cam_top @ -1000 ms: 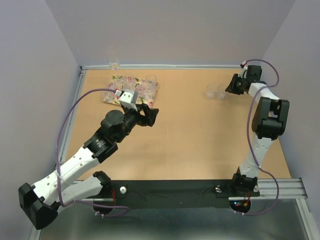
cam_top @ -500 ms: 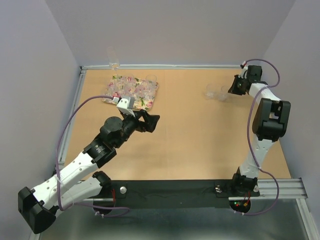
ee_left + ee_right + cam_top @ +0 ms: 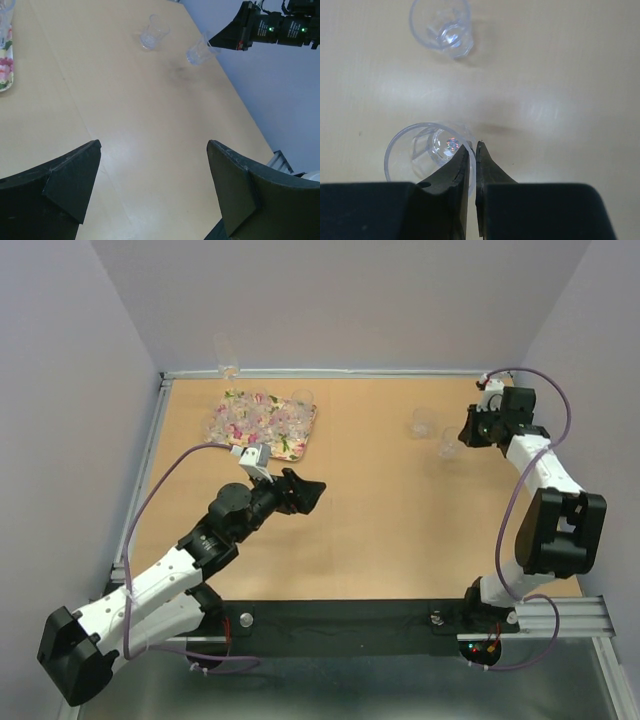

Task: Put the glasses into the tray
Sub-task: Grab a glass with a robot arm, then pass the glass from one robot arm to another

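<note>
Since the earlier frame: left arm (image 3: pixel 190 550) drawn back from over the tray (image 3: pixel 288 445) toward its own base, so more of the tray now shows. Right arm (image 3: pixel 545 475) has dropped its elbow toward the near edge. One of the two glasses in front of it has shifted away from its neighbour, nearer the bases.

Desk (image 3: pixel 400 530): tan wood, carries all items.

Tray: cream with pink flowers and green leaves. It lies ahead of the left hand (image 3: pixel 308 495) and off to its left, well apart from it. It holds a tight cluster of clear glasses (image 3: pixel 250 418), all upright as far as can be told; the count cannot be made out. A tall glass (image 3: pixel 228 358) stands beyond the tray, at the far edge of the desk.

Left hand: fingers spread wide, nothing between them. The wrist view shows only bare desk in the gap.

Right hand (image 3: pixel 472 146): fingers closed to a thin slit, pinching the wall of one glass, with one finger inside the rim and the other outside. This pinched glass (image 3: pixel 417 150) sits directly at the fingertips, mouth up. Cannot tell whether its base touches the desk.

Second glass (image 3: pixel 441 25): stands free on the desk ahead of the right hand's fingertips, apart from the pinched glass and untouched.

Green lights (image 3: pixel 270 29) glow on the right wrist, seen from the left wrist camera.

Both of these glasses are well apart from the tray.
</note>
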Motion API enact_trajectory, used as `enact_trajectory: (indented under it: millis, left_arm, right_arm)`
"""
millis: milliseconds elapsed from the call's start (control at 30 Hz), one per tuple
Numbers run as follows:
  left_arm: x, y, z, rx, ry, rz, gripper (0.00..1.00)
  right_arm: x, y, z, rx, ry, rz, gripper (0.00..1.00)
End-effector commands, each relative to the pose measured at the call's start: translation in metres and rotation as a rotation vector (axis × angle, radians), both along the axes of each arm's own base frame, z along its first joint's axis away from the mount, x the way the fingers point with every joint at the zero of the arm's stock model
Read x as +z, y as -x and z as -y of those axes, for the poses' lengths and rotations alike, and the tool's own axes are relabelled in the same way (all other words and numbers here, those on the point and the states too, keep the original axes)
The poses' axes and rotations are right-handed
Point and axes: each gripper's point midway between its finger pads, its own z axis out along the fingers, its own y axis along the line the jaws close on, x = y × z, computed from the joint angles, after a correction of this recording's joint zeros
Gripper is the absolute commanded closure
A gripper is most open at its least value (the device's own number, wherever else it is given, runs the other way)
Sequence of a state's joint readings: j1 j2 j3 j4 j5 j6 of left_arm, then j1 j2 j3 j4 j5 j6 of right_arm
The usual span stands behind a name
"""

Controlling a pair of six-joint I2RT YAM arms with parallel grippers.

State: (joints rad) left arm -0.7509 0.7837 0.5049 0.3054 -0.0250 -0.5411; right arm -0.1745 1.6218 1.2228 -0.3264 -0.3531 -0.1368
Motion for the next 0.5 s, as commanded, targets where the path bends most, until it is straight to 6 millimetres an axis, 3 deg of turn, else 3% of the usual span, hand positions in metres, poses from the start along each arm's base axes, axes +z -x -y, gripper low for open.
enact_trajectory:
  millis: [0,33,267,300,467]
  left_arm:
    - [0.019,-0.003,0.008,-0.009,0.116,0.015,0.01]
    - [0.015,-0.005,0.01,-0.008,0.115,0.0,0.01]
    - [0.001,-0.011,0.018,0.015,0.157,-0.111,0.02]
    - [0.0,-0.012,0.018,0.02,0.163,-0.125,0.02]
    - [-0.012,-0.018,0.027,0.025,0.165,-0.2,0.04]
  right_arm:
    - [0.016,0.021,-0.035,0.137,0.054,0.063,1.0]
    - [0.024,0.025,-0.048,0.166,0.075,0.086,1.0]
    - [0.017,0.043,-0.106,0.273,0.226,0.089,1.0]
    - [0.017,0.047,-0.121,0.31,0.244,0.094,1.0]
    - [0.012,0.055,-0.149,0.374,0.371,0.094,0.99]
